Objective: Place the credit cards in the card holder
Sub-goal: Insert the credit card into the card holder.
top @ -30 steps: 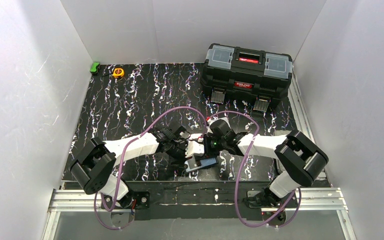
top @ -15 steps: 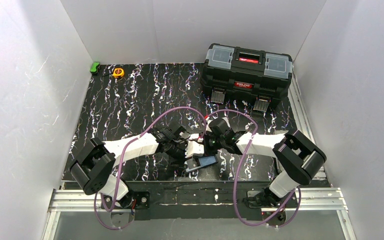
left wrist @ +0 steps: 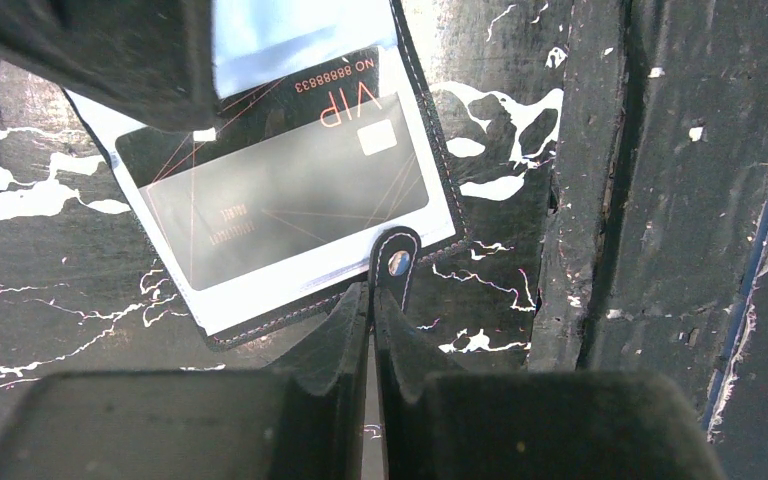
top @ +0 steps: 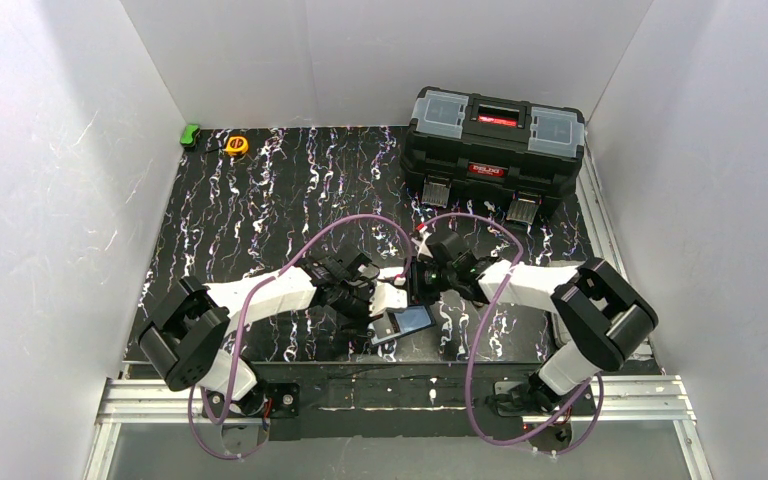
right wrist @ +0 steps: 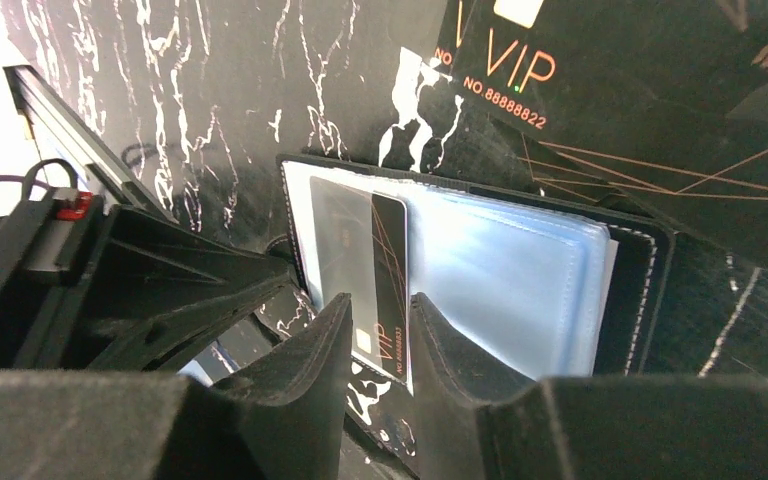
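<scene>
Right gripper point(right wrist: 380, 302) has edged slightly right and back since a second ago, away from the left gripper point(left wrist: 369, 300), and the card holder point(top: 407, 322) has shifted a little with it.

Card holder lies open near the front edge of the counter point(top: 260, 200), between the two grippers, with its bluish sleeves point(right wrist: 500, 270) fanned up. One dark VIP card, the sleeved card point(left wrist: 290, 195), sits under clear plastic on the holder's inner face. The clasp tab point(left wrist: 397, 262) sticks out from the near edge.

Right gripper is slightly open and holds no card. The sleeved card lies flat in the holder by its fingers.

Left gripper's fingers are pressed together, pinching the holder's edge just beside the clasp tab.

A second black VIP card, the loose card point(right wrist: 640, 90), lies flat on the counter just beyond the holder's far side. Can't tell if it touches the holder.

Further out, a black toolbox point(top: 495, 145) sits at the back right of the counter, well apart from the holder. A small yellow object point(top: 236, 145) and a green object point(top: 190, 134) are at the back left corner. Purple cables point(top: 360, 220) arch over both arms.
</scene>
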You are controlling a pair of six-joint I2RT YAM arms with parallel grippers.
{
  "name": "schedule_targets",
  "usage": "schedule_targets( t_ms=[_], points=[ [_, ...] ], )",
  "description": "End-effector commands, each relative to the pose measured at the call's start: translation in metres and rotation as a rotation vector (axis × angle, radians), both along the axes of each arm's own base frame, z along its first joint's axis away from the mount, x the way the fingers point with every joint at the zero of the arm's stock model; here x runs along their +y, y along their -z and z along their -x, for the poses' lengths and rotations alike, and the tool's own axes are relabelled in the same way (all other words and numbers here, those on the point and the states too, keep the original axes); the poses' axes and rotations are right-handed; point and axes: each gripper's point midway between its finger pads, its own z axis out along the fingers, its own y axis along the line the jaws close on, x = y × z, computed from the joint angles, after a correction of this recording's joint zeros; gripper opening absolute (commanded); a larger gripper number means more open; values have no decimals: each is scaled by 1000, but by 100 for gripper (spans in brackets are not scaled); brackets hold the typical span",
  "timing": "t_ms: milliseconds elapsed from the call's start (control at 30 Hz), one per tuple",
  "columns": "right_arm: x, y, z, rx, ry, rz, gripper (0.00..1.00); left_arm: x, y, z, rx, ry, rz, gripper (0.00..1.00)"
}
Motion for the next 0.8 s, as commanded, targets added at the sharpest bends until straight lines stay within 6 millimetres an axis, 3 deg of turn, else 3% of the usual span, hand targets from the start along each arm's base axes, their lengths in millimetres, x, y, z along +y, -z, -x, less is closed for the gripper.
schedule_targets(
  t_ms=[0, 400, 767],
  points=[
    [6, -32, -14, -78, -13, -54, 35, 7, -4, 6, -2, 10, -7, 3],
    [12, -3, -4, 19, -24, -60, 34, 5, -4, 4, -7, 12, -5, 3],
    [21, -4, 0, 18, -42, -62, 33, 3, -5, 2, -10, 13, -1, 3]
  ],
)
